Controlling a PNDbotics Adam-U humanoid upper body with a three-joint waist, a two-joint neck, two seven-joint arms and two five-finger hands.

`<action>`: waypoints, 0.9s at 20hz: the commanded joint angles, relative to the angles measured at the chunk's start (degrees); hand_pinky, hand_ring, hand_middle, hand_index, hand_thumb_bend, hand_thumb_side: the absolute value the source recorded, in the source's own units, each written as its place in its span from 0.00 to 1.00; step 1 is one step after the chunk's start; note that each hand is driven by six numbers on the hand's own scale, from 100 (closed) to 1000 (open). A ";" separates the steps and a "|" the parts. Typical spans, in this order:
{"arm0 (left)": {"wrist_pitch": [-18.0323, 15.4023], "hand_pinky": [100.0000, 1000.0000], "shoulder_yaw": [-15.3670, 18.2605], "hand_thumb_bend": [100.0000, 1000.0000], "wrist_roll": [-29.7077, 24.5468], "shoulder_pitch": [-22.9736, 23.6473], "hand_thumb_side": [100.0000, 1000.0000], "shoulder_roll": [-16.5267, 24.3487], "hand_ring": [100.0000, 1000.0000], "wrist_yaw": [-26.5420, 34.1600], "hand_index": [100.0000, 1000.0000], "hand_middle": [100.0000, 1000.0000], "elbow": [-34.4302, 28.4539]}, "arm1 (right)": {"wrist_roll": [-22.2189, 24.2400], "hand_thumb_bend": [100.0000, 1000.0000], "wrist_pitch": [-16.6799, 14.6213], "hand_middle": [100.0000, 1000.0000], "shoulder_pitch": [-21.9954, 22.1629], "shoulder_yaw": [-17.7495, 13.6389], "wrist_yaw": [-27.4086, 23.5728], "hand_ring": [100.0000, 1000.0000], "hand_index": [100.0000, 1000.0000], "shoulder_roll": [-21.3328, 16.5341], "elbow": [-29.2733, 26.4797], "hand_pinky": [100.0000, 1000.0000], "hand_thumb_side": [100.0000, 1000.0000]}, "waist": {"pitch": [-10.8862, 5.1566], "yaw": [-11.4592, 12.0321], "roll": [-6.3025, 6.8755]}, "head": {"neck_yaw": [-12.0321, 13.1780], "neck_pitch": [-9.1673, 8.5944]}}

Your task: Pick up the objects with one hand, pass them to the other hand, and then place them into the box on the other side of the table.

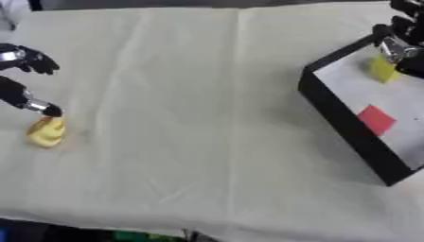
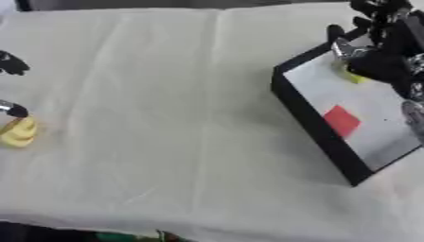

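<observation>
A creased cream cloth covers the table (image 1: 207, 118), with a dark strip of room along its far edge. The black-walled box with a grey floor (image 1: 335, 113) sits at the right, holding a red square piece (image 1: 376, 119) and a yellow block (image 1: 383, 70). Above that block hangs the right robot hand (image 2: 377, 54); its grasp cannot be told. Far left of the box, the left robot hand (image 1: 25, 59), fingers spread and released, hovers above a yellow ridged object (image 1: 46, 132).
</observation>
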 commanded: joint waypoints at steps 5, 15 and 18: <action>4.94 0.88 -1.79 0.83 2.51 1.71 0.26 3.37 0.81 -2.32 0.82 0.71 -4.94 | 0.11 0.09 -0.01 0.99 -0.29 -0.20 0.39 1.00 1.00 -0.79 -1.11 1.00 0.00 | -1.40 -0.33 -0.08 | -1.23 -0.41; 6.57 0.85 -0.08 0.83 7.15 6.27 0.14 4.77 0.79 -6.89 0.81 0.70 -2.75 | 0.01 0.08 0.24 0.99 -0.05 -0.07 0.87 1.00 1.00 -0.31 -1.11 1.00 0.00 | -1.19 -0.51 -0.35 | -1.97 -0.64; 6.16 0.83 0.56 0.82 9.28 6.27 0.11 3.88 0.78 -8.57 0.81 0.69 -0.21 | -0.01 0.09 0.32 0.99 0.01 -0.06 0.88 1.00 1.00 -0.11 -1.11 1.00 0.00 | -1.19 -0.51 -0.46 | -1.99 -0.69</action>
